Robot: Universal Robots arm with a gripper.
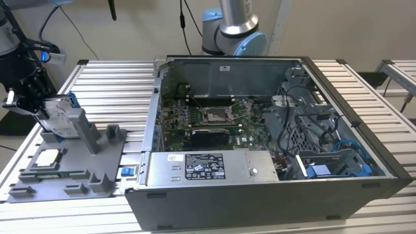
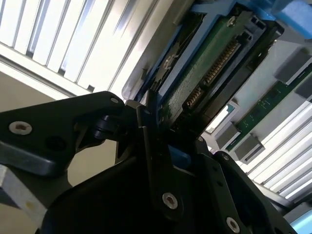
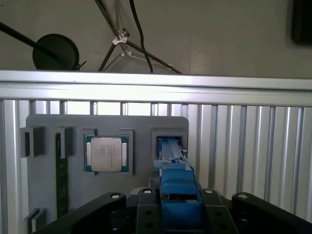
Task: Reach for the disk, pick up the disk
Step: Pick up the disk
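The disk (image 1: pixel 60 119), silver with a bright blue bracket, stands on edge in the slot of the grey fixture (image 1: pixel 71 170) at the exterior view's left. My gripper (image 1: pixel 40 109) is at its upper end, coming from the left. In the first wrist view the disk's blue bracket (image 3: pixel 178 187) sits between the black fingers (image 3: pixel 146 204) of the gripper (image 3: pixel 178 197), which close against both sides. In the second wrist view the disk's green circuit board (image 2: pixel 204 73) faces the camera, with a finger (image 2: pixel 148 131) pressed on its edge.
A square silver chip (image 1: pixel 47 157) (image 3: pixel 106 153) and a green memory stick (image 3: pixel 61 170) lie in the fixture beside the disk's slot. An open computer case (image 1: pixel 260 146) with a grey power supply (image 1: pixel 208 168) stands to the right on the ridged metal table (image 1: pixel 110 87).
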